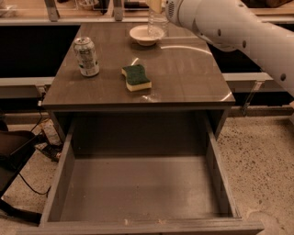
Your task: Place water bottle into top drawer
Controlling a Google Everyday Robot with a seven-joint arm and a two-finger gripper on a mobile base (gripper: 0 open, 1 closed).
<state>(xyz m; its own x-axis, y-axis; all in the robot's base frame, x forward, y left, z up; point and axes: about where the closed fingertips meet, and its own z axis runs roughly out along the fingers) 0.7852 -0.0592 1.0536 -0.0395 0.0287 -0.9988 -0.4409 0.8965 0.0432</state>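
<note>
nearest, top drawer (138, 193) pulled out under the table (183, 87) front, grey floor exposed. on the tabletop, green-and-yellow sponge (136, 77) at centre, soda can (86, 56) upright to its left. farther back, white bowl (146, 35). just behind the bowl, water bottle (157, 20) upright near the far edge. directly above the bottle, gripper (155, 4), cut off by the frame top; closed on the bottle.
</note>
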